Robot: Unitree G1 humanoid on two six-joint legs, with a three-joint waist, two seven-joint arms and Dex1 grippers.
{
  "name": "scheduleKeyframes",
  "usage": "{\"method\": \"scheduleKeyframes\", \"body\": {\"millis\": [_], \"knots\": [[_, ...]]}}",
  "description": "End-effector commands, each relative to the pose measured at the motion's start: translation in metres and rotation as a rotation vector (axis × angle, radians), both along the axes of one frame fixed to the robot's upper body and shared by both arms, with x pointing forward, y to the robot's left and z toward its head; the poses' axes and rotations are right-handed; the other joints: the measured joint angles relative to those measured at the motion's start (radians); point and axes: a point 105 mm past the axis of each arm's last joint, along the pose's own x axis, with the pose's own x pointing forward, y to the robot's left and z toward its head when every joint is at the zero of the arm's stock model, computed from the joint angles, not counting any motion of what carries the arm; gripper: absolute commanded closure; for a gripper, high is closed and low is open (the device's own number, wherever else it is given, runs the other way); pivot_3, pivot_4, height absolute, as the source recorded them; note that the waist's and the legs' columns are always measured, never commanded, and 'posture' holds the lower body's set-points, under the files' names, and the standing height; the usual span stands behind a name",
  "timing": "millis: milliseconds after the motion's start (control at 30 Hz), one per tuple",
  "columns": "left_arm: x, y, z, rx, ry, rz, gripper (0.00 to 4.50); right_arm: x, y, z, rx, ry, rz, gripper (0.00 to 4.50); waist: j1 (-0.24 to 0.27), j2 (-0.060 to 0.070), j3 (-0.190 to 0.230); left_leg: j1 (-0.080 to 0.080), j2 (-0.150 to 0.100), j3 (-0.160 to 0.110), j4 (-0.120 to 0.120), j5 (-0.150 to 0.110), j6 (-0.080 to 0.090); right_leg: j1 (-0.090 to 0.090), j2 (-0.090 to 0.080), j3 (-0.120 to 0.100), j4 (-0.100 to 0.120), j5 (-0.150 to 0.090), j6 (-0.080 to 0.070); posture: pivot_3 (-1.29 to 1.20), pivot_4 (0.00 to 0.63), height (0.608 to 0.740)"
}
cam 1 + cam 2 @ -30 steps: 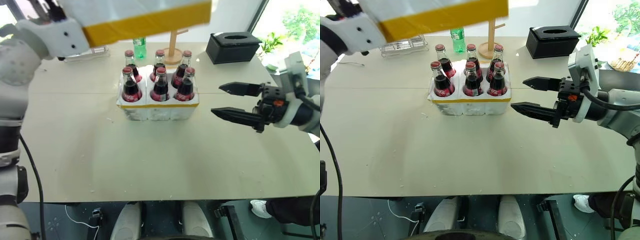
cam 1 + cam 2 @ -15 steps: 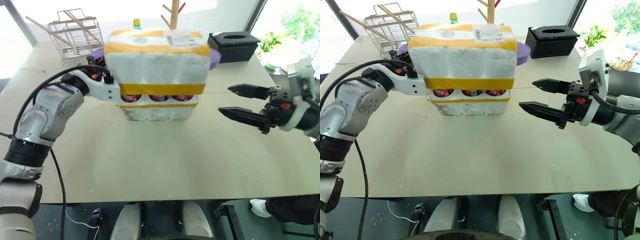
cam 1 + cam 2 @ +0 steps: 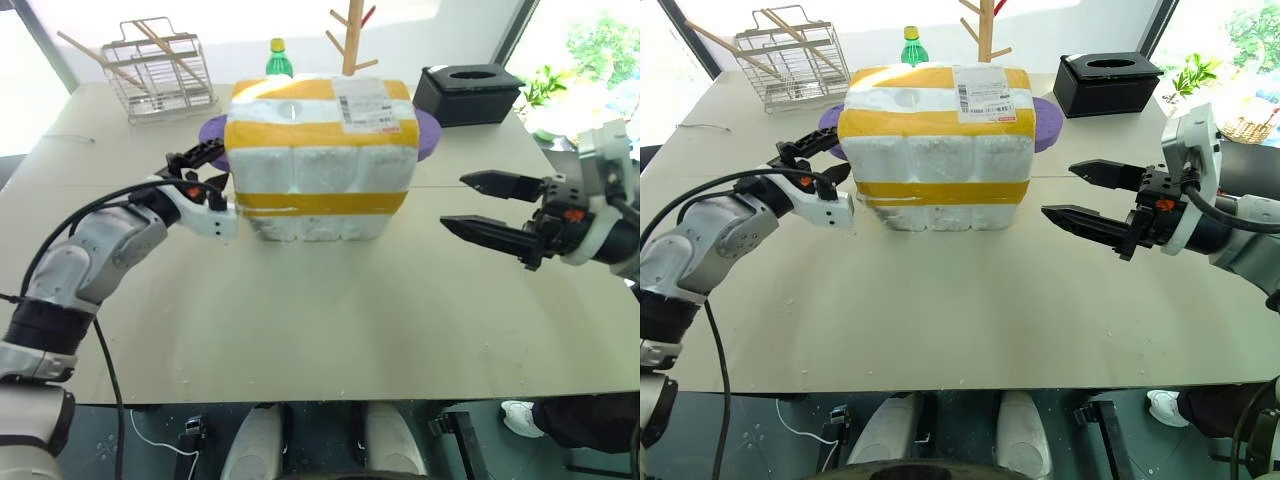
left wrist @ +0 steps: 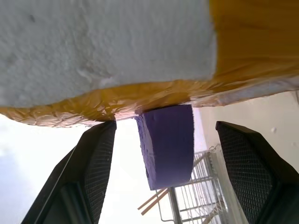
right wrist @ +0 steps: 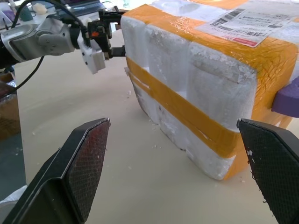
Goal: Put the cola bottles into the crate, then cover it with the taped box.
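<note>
Two level hands flanking taped box (image 3: 320, 150)

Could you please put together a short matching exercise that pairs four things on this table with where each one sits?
Things:
1. large white styrofoam taped box
2. wire dish rack
3. black rectangular box
4. green plastic bottle with yellow cap

Places:
A. far left corner of the table
B. just behind the taped box
C. middle of the table, between the grippers
D. far right of the table

Pairs: 1-C, 2-A, 3-D, 4-B
</note>
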Motion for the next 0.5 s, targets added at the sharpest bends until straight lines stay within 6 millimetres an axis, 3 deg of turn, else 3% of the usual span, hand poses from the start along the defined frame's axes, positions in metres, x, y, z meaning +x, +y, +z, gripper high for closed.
{"method": "scheduleKeyframes", "body": {"millis": [33,200,300,367,433,500], "knots": [[-0.017,0.007,0.018,0.017,-0.056,-0.015,0.81,0.000,-0.002,0.008,-0.007,-0.046,-0.007,0.00,0.000,0.000,0.000,0.000,0.000,0.000,0.000,0.000,0.000,0.000,0.000,0.000,0.000,0.000,0.000,0.00,0.150,0.740],[-0.045,0.027,0.010,-0.092,0.040,0.010,0.81,0.002,-0.005,0.005,-0.008,-0.032,-0.018,0.00,-0.004,0.001,0.000,0.000,0.001,0.000,-0.001,0.000,0.000,-0.001,-0.001,0.000,0.000,0.000,0.000,0.00,0.150,0.740],[-0.060,0.040,0.003,-0.416,0.244,0.029,0.81,0.005,-0.012,-0.004,-0.025,-0.007,-0.046,0.00,-0.001,0.002,0.000,0.000,0.001,0.000,-0.001,0.000,0.000,-0.001,-0.002,0.000,-0.001,0.000,0.000,0.00,0.150,0.740],[-0.066,0.049,0.001,-0.744,0.440,0.028,0.81,0.009,-0.016,-0.011,-0.041,0.005,-0.062,0.00,0.002,0.002,0.000,0.000,0.001,0.000,-0.001,0.000,0.000,0.000,-0.004,0.000,-0.002,0.000,0.000,0.00,0.150,0.740],[-0.067,0.061,0.000,-1.125,0.693,0.042,0.81,0.012,-0.017,-0.012,-0.043,0.007,-0.066,0.00,0.005,0.002,0.000,0.000,0.001,0.000,0.000,0.000,0.000,0.000,-0.005,0.000,-0.003,0.000,0.000,0.00,0.150,0.740],[-0.080,0.062,0.004,-1.285,0.960,-0.026,0.81,0.015,-0.016,-0.011,-0.038,0.005,-0.058,0.00,0.001,0.002,0.000,0.000,0.001,0.000,0.000,0.000,-0.001,0.001,-0.003,0.000,-0.003,0.000,0.000,0.00,0.150,0.740]]}}
